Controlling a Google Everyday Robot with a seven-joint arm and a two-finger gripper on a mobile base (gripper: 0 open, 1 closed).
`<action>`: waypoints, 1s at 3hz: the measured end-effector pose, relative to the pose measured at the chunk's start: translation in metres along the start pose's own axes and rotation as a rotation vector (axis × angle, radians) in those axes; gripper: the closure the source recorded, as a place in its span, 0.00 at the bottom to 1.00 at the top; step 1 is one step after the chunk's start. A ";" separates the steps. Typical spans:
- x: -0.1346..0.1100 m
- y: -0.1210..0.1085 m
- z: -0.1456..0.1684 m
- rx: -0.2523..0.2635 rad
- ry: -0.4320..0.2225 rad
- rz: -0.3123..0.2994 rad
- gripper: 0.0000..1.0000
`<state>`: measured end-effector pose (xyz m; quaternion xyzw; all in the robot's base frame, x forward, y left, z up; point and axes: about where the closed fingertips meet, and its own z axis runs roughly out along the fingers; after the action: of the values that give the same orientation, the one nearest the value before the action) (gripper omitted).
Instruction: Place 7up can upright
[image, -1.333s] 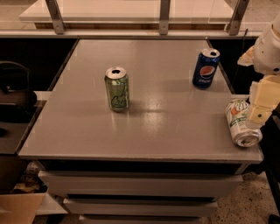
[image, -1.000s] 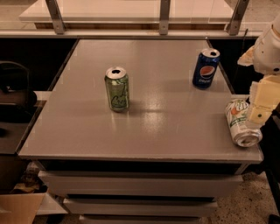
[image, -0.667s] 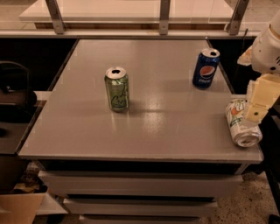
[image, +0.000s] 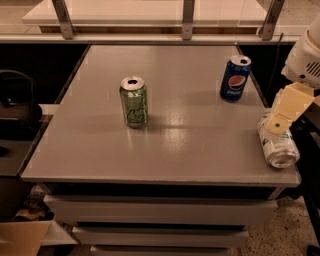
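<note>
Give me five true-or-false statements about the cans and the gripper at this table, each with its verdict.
1. The 7up can lies on its side near the right edge of the table. True.
2. The green can is tipped over. False: it stands upright.
3. The Pepsi can stands upright toward the table's far right. True.
4. The gripper hangs over the green can. False: it is at the table's right edge, right at the 7up can.
5. The 7up can touches the Pepsi can. False: bare tabletop lies between them.
</note>
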<state>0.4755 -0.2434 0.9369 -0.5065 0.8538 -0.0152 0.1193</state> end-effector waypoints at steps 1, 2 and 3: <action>0.004 0.006 0.007 0.031 -0.001 0.178 0.00; 0.009 0.010 0.025 0.021 0.000 0.356 0.00; 0.015 0.009 0.043 0.020 0.016 0.540 0.00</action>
<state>0.4699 -0.2479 0.8913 -0.2591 0.9587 0.0048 0.1172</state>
